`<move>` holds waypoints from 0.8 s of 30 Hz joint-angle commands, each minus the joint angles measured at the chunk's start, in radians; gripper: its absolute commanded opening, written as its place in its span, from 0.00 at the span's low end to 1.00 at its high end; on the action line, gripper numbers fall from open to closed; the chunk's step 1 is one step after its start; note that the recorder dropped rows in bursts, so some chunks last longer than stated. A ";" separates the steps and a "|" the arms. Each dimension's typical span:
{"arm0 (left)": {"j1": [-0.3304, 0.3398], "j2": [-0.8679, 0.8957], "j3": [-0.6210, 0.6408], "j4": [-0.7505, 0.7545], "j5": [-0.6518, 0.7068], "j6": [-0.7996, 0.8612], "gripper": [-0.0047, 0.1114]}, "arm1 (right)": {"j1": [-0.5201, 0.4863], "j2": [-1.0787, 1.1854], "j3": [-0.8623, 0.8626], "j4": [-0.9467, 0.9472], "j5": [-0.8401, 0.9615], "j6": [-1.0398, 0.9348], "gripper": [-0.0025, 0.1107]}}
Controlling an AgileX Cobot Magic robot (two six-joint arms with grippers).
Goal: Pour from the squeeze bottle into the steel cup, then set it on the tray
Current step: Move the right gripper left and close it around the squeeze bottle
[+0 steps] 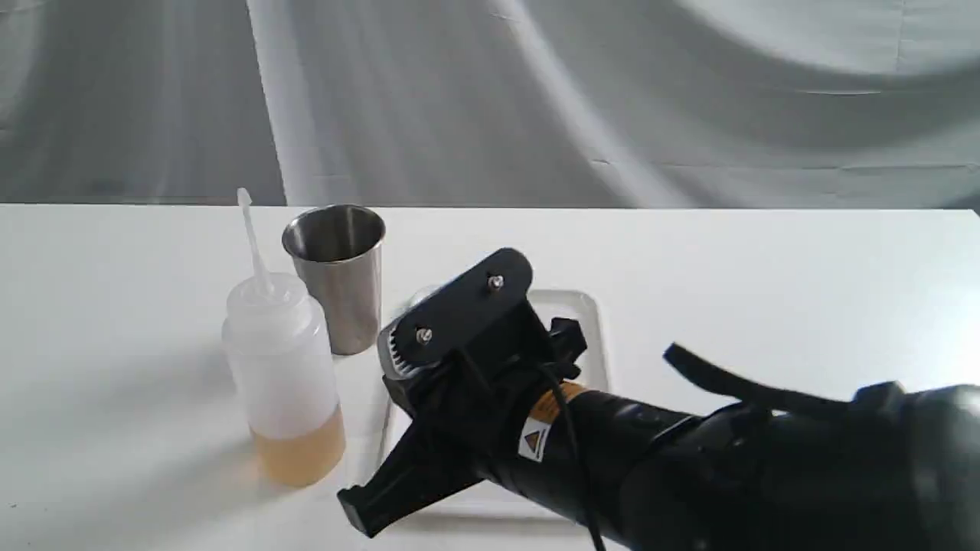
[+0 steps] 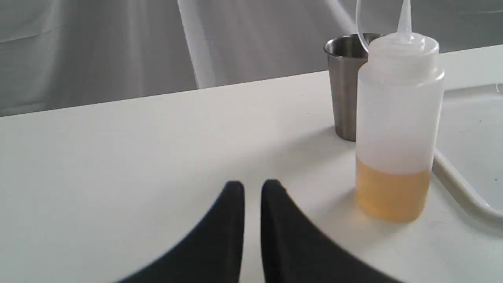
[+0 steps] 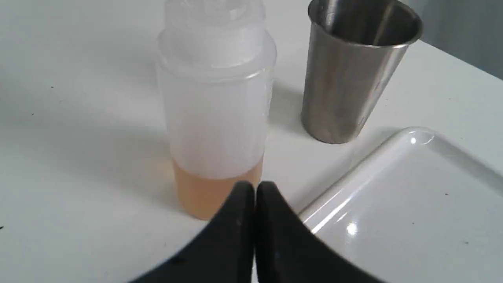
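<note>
The squeeze bottle (image 1: 283, 375) stands upright on the white table with amber liquid in its lower part. Just behind it to the right stands the steel cup (image 1: 337, 275), upright. The white tray (image 1: 591, 317) lies flat to the right of both, mostly covered by my right arm. My right gripper (image 1: 364, 509) is shut and empty, hovering by the tray's near-left corner, close to the bottle (image 3: 214, 118) but apart from it. Pointing at the table left of the bottle (image 2: 397, 125), my left gripper (image 2: 252, 188) is shut with a thin slit between its tips and holds nothing.
A grey cloth backdrop (image 1: 536, 99) hangs behind the table's far edge (image 1: 689, 208). My right arm (image 1: 727, 467) reaches in from the lower right over the tray. Bare white tabletop (image 1: 804, 291) stretches to the right of the tray and to the left of the bottle.
</note>
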State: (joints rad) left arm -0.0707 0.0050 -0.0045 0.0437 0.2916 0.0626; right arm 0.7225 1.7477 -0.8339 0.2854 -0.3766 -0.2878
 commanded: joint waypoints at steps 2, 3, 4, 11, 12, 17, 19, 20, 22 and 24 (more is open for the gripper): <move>-0.003 -0.005 0.004 0.001 -0.007 -0.002 0.11 | 0.027 0.058 0.000 0.031 -0.102 0.005 0.02; -0.003 -0.005 0.004 0.001 -0.007 -0.002 0.11 | 0.027 0.066 -0.007 0.029 -0.097 0.005 0.02; -0.003 -0.005 0.004 0.001 -0.007 -0.002 0.11 | 0.027 0.080 -0.027 0.029 -0.074 0.005 0.02; -0.003 -0.005 0.004 0.001 -0.007 -0.002 0.11 | 0.027 0.188 -0.158 0.029 0.029 0.008 0.02; -0.003 -0.005 0.004 0.001 -0.007 -0.002 0.11 | 0.027 0.195 -0.158 0.029 0.015 0.008 0.02; -0.003 -0.005 0.004 0.001 -0.007 -0.002 0.11 | 0.027 0.200 -0.158 0.029 0.012 0.008 0.02; -0.003 -0.005 0.004 0.001 -0.007 -0.002 0.11 | 0.027 0.200 -0.158 0.029 0.012 0.008 0.02; -0.003 -0.005 0.004 0.001 -0.007 -0.002 0.11 | 0.027 0.200 -0.158 0.029 0.016 0.008 0.02; -0.003 -0.005 0.004 0.001 -0.007 -0.002 0.11 | 0.027 0.200 -0.158 0.029 0.026 0.008 0.03; -0.003 -0.005 0.004 0.001 -0.007 -0.002 0.11 | 0.027 0.200 -0.158 0.029 0.031 0.011 0.09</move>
State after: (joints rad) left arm -0.0707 0.0050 -0.0045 0.0437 0.2916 0.0626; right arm 0.7474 1.9496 -0.9856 0.3122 -0.3521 -0.2859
